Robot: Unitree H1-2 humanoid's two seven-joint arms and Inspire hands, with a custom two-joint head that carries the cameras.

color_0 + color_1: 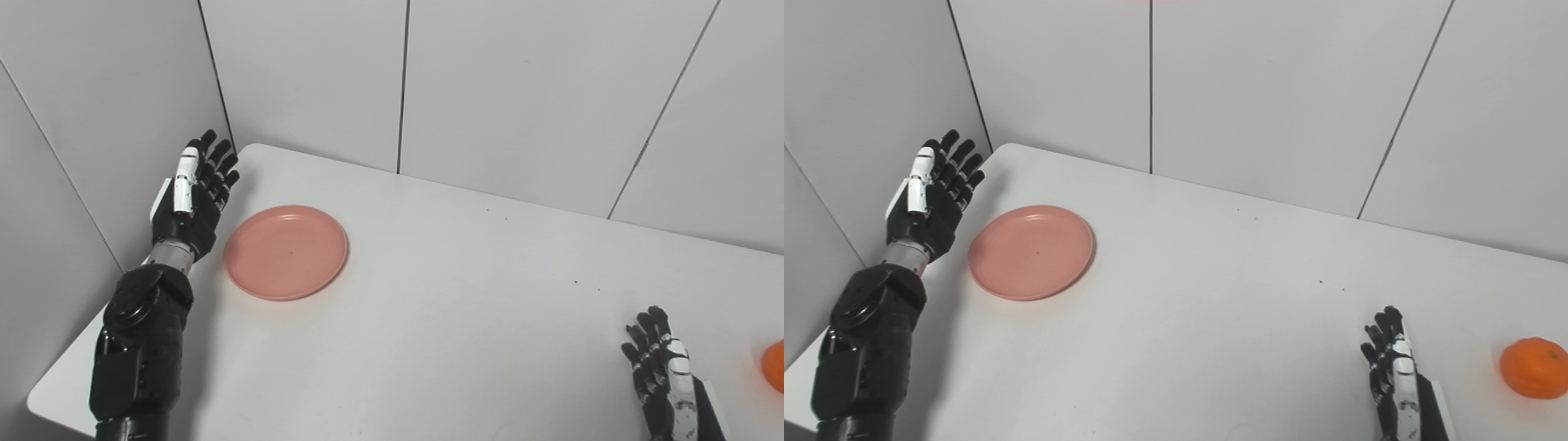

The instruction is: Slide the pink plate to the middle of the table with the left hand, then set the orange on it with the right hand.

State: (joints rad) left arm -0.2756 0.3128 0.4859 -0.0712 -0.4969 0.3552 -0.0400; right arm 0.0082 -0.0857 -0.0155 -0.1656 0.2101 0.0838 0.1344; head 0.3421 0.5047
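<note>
A pink plate (285, 252) lies flat on the white table (465, 294) toward its far left corner. My left hand (195, 191) is open, fingers straight and pointing away, just left of the plate with a small gap between them. An orange (1534, 367) sits on the table at the near right; only its edge shows in the left eye view (774, 365). My right hand (1396, 373) is open and empty at the bottom, left of the orange and apart from it.
Grey panelled walls (502, 92) stand close behind the table and along its left side. The table's left edge runs under my left forearm (142, 343). A few small dark specks (576, 282) mark the tabletop.
</note>
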